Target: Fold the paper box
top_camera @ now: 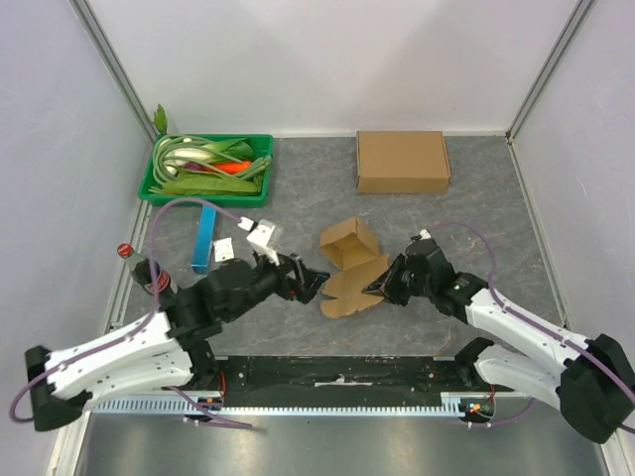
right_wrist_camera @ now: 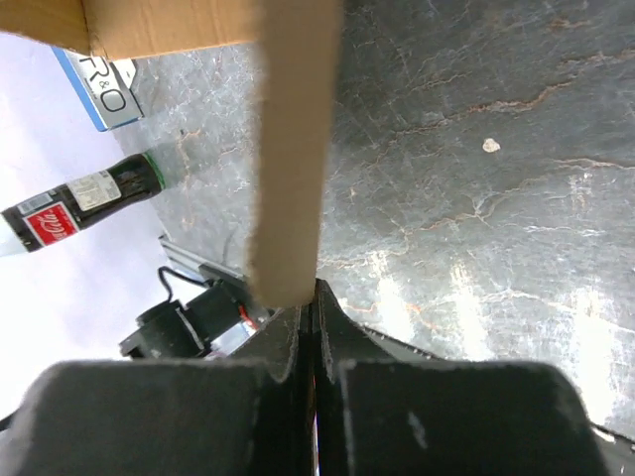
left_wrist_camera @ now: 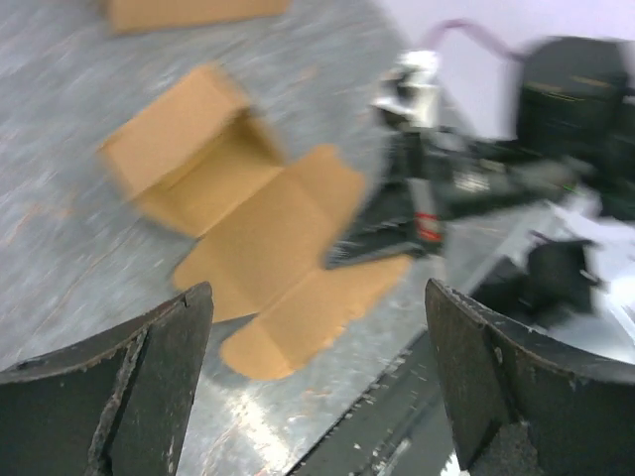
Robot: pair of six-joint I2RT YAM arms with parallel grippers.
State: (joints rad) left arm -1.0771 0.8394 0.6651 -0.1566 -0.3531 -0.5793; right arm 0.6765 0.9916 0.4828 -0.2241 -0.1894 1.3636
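Two grippers at work. My right gripper (right_wrist_camera: 310,297) was clamped together on flap (right_wrist_camera: 288,149) of paper box (top_camera: 349,268). My left gripper (top_camera: 317,285) gaped wide, holding nothing, box just ahead. Far end looked half-formed; near flaps lay flat. Most folding left.

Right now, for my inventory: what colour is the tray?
Green; tray shows best in top view.

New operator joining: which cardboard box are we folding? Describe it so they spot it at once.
On the grey table, look at the near middle. The box lies between the open left gripper and the right gripper, which pinches one flap. Unlike the closed box at the far edge, its flaps are spread open.
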